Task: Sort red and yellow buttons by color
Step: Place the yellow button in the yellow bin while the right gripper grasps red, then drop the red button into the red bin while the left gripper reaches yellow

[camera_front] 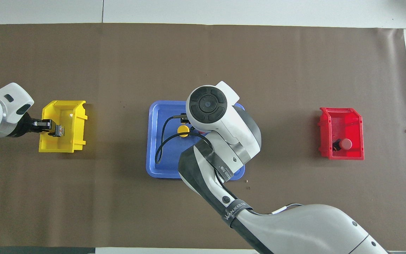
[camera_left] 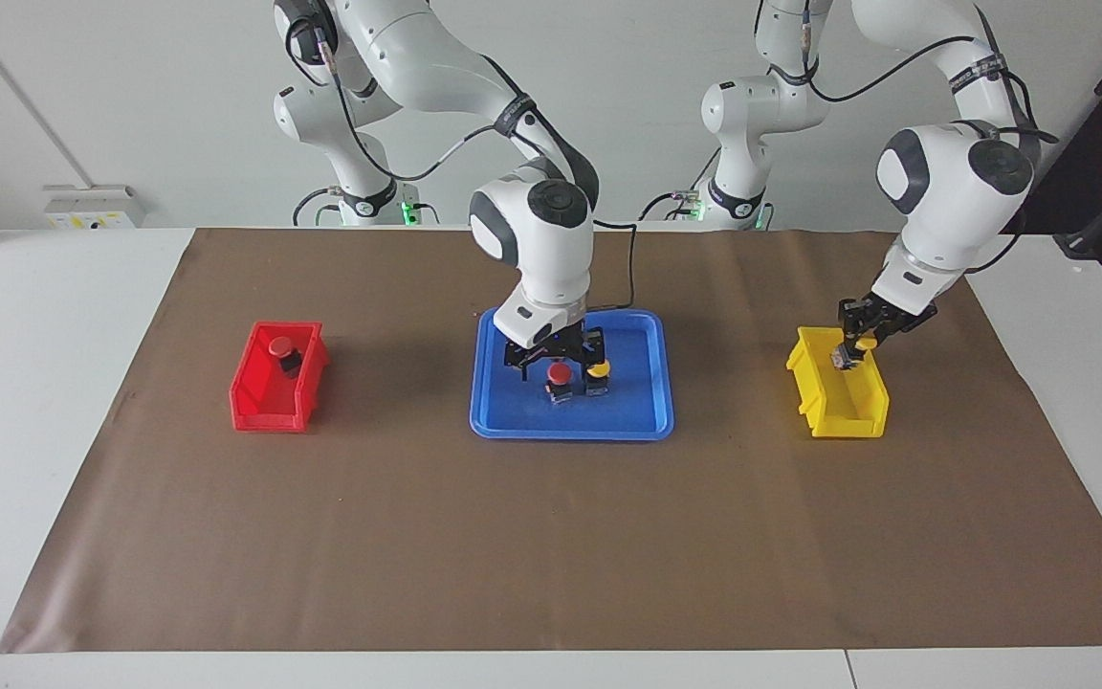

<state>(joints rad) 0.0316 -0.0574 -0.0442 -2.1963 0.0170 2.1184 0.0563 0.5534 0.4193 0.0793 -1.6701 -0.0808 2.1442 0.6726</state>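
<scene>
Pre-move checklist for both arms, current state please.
1. Left gripper shut on the held yellow-capped push button, over the yellow plastic bin: ok.
2. Right gripper down over the red-capped push button in the blue plastic tray: ok.
3. Right gripper actually holding that button: not yet.
4. Clearance to the tray's yellow-capped push button, close beside the red one: not ok, it may get bumped.
5. Red plastic bin holds only the binned red-capped button: ok.

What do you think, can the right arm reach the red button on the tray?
Probably yes: the right gripper hangs open over the red button, though a yellow button stands close beside.
</scene>
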